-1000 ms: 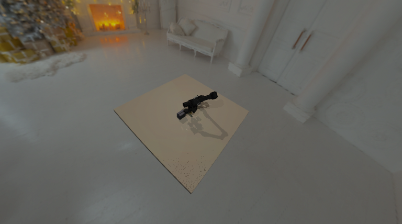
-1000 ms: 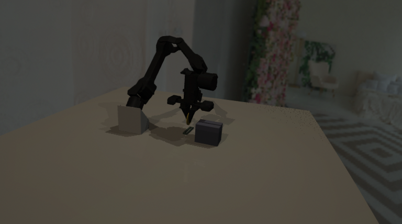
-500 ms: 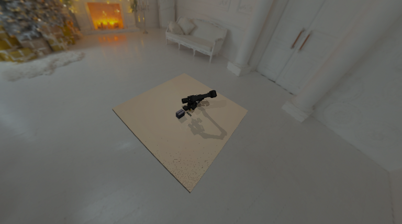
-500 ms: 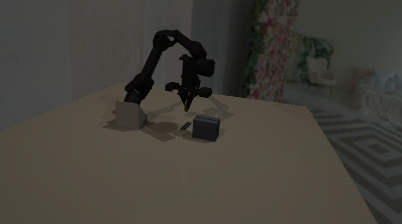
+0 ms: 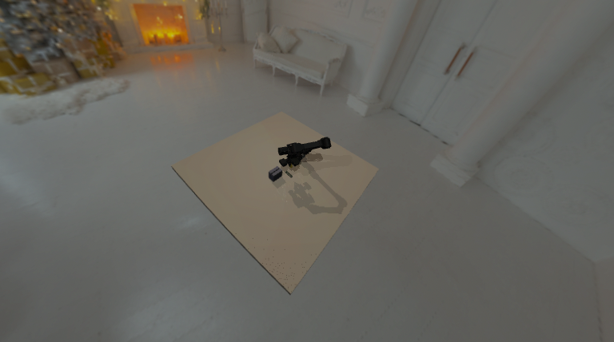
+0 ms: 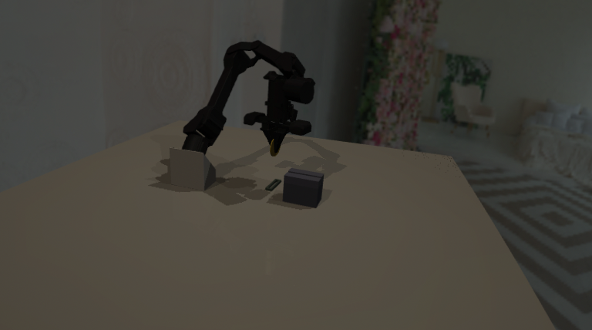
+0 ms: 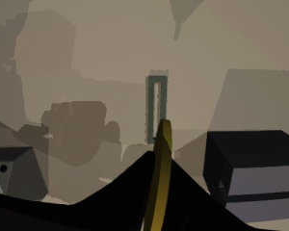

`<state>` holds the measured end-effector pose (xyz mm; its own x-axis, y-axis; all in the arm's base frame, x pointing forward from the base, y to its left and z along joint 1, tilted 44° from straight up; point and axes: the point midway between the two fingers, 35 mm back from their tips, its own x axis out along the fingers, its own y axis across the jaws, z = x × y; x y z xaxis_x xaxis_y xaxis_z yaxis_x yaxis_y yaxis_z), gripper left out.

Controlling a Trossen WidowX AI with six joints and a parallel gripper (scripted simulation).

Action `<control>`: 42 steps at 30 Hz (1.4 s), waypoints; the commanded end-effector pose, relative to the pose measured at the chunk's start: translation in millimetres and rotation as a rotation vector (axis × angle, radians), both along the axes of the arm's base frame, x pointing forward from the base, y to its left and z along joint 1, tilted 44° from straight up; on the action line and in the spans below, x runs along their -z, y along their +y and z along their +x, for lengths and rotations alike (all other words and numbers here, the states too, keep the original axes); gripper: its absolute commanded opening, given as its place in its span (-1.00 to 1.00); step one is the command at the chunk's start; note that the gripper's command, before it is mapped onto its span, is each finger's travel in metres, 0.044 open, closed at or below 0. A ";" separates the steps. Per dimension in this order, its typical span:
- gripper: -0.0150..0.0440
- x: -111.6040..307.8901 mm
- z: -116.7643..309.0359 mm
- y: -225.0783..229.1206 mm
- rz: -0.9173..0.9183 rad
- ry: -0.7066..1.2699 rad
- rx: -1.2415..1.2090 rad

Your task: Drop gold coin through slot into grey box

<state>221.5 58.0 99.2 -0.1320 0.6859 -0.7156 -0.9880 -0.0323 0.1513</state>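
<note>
My gripper (image 6: 274,143) is shut on the gold coin (image 6: 274,148) (image 7: 165,168) and holds it on edge, above the table. The coin's lower part sticks out below the fingertips. The dark-green holder (image 6: 267,188) (image 7: 150,108) (image 5: 289,174) lies empty on the table below the coin. The grey box (image 6: 301,190) (image 7: 252,145) (image 5: 274,174) stands closed beside the holder, to its right in the exterior view and in the wrist view. The box's slot shows as a dark line across its lid. In the top view the coin is mostly hidden by the gripper.
The tan table top (image 5: 235,184) (image 6: 218,256) bears everything. The arm's light grey base block (image 6: 186,169) stands left of the holder in the exterior view. The arm's shadows fall across the table around the holder.
</note>
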 end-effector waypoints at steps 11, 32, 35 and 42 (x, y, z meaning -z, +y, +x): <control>-0.49 -4.6 0.3 1.3 -0.064 0.314 0.335; -0.49 -9.0 -1.5 4.7 -0.157 0.805 0.849; -0.49 -9.6 -1.8 5.2 -0.170 0.875 0.922; -0.49 -10.3 -2.1 5.7 -0.186 0.957 1.008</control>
<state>218.7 63.3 107.9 -0.1310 0.6816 -0.7199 -0.1241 0.7091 0.6941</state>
